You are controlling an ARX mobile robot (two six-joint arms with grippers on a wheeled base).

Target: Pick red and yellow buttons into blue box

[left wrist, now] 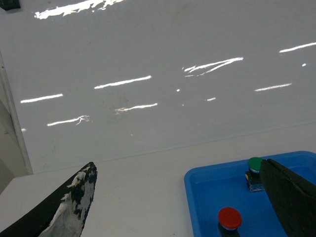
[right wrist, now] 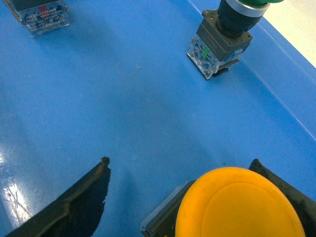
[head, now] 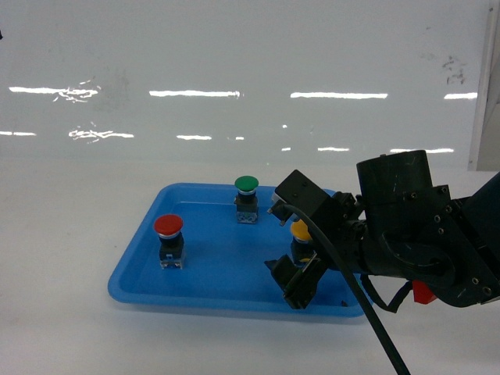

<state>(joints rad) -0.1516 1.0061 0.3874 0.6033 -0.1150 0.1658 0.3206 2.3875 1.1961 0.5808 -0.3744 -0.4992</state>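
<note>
My left fingers point(left wrist: 187, 197) hung spread above the counter point(head: 62, 234), left of the tray point(head: 211, 266) holding the red button point(head: 169, 226). My right fingers point(head: 293, 246) straddled the yellow button point(right wrist: 242, 205), apart; the wrist and head views showed that gap.

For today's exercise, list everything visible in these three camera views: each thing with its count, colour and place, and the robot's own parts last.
Yellow button: one, yellow cap, in the tray's right part, between the right gripper's open fingers.
Red button: one, red cap, upright in the tray's left part.
Green button: one, green cap, upright near the tray's far side.
Tray: one, blue, shallow, on the table.
Table: one, white.
Right gripper: black, open around the yellow button.
Left gripper: black, open, above the table left of the tray.
</note>
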